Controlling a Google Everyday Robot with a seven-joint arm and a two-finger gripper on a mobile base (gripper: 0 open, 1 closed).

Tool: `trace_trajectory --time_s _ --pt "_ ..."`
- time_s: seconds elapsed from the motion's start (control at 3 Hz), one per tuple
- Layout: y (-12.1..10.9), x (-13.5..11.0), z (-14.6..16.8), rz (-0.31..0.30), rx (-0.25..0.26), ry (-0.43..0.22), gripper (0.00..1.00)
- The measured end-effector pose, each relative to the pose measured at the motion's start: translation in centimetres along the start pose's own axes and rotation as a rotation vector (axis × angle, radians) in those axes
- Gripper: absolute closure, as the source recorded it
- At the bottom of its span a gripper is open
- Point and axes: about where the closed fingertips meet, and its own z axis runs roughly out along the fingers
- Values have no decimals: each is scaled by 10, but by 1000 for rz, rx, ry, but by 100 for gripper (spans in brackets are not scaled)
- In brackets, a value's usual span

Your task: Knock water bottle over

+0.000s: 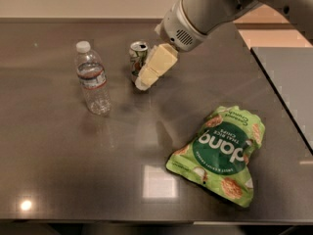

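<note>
On the near tabletop [58, 180] lies the chip bag [217, 155]; farther, the water bottle [93, 80] stands upright at 9 o'clock of the pincer [144, 83], narrow and empty. Sweeping left may clip the soda can [137, 52] just behind.
</note>
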Motion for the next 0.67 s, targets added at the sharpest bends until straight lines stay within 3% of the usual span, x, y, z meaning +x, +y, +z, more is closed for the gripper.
trace_trajectory --time_s 0.67 --pt "16 -36 30 -24 -43 -52 0"
